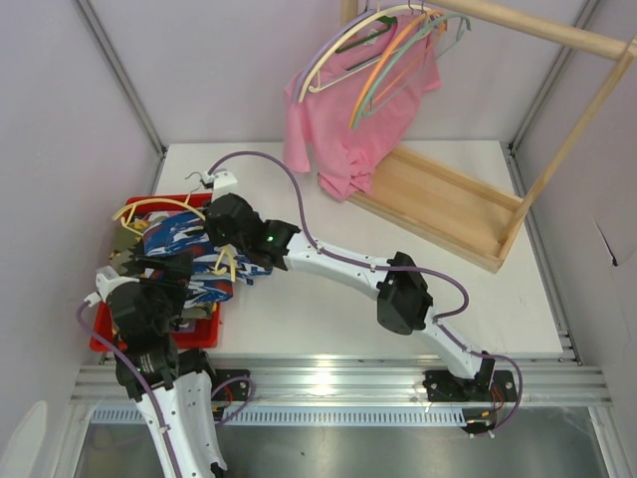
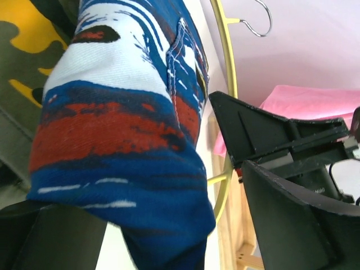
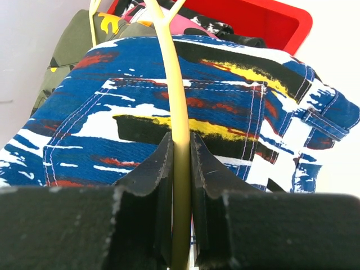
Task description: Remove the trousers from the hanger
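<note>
The blue, white and red trousers [image 1: 179, 244] hang on a yellow hanger [image 1: 149, 207] over the red bin [image 1: 202, 332] at the left. My right gripper [image 3: 180, 163] is shut on the hanger's thin yellow bar [image 3: 173, 84], with the trousers [image 3: 236, 107] draped just beyond it. My left gripper [image 2: 169, 236] is open, and a blue trouser leg [image 2: 124, 146] hangs down between its wide-apart fingers [image 2: 298, 219]. In the left wrist view the hanger [image 2: 227, 84] curves along the trousers' right side, its wire hook [image 2: 262, 22] at the top.
More trousers lie in the bin [image 3: 275, 25]: an olive and yellow camouflage pair [image 3: 67, 50] and a pink and black pair [image 3: 188, 22]. At the back right, a wooden rack [image 1: 448, 204] carries a pink T-shirt [image 1: 348, 119] and several bare hangers [image 1: 398, 45].
</note>
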Available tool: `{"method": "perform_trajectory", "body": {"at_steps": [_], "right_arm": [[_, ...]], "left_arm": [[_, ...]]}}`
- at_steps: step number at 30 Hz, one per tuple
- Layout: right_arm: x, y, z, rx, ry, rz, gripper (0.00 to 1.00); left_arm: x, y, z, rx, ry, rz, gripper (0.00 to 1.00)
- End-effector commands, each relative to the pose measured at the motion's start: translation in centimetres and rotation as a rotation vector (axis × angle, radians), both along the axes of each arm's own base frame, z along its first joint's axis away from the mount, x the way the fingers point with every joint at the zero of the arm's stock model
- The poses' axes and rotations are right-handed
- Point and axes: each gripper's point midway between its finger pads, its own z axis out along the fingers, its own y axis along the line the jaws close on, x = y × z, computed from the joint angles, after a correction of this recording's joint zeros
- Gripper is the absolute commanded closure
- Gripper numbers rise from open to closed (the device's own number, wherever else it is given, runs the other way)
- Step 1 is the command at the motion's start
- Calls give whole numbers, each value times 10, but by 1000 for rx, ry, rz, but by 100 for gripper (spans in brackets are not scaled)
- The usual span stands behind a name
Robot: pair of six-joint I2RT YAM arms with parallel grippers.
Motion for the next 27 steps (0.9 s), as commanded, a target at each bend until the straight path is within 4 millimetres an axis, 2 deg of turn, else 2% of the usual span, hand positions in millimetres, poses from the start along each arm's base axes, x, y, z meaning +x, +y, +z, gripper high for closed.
{"method": "perform_trajectory", "body": {"at_steps": [1,4,7,11,13,17,21,27], "right_arm": [[-33,16,70,166,-48,89,100],[-33,13,68,158,-53,84,100],[-32,11,66,152,-60,76,100],[-28,9,65,134,-80,68,100],[-25,8,63,133,-77,63,100],[-26,8,65,136,-80,65,100],[-25,8,68,142,-86,66,100],[-25,7,69,140,-86,64,100]], "left_arm": [[16,-5,13,-37,-89,-38,9],[21,-9,30,-41,-152,-59,18],[21,-8,37,-27,-156,-62,22],[19,-19,53,-24,-191,-122,18],[16,-24,58,-24,-194,-143,11],[6,-28,59,-22,-163,-144,6],[1,-33,64,-36,-175,-158,6],[3,-27,52,-51,-147,-117,6]]}}
